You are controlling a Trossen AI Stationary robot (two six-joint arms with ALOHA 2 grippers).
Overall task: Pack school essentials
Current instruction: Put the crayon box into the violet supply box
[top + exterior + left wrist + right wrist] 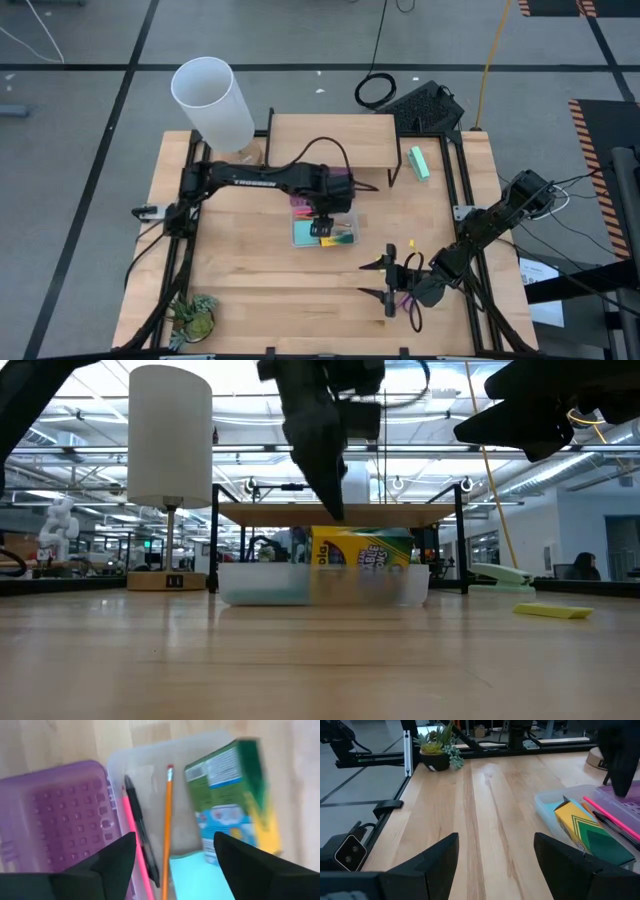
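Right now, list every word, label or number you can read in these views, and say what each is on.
"TROSSEN" on the left arm, high view.
Crayon box: big print on its yellow face, low view; partly hidden, not readable for sure.
Crayon box back label, left wrist view: too blurred.
White paper off the table's right edge: print too small.
Nothing else legible.
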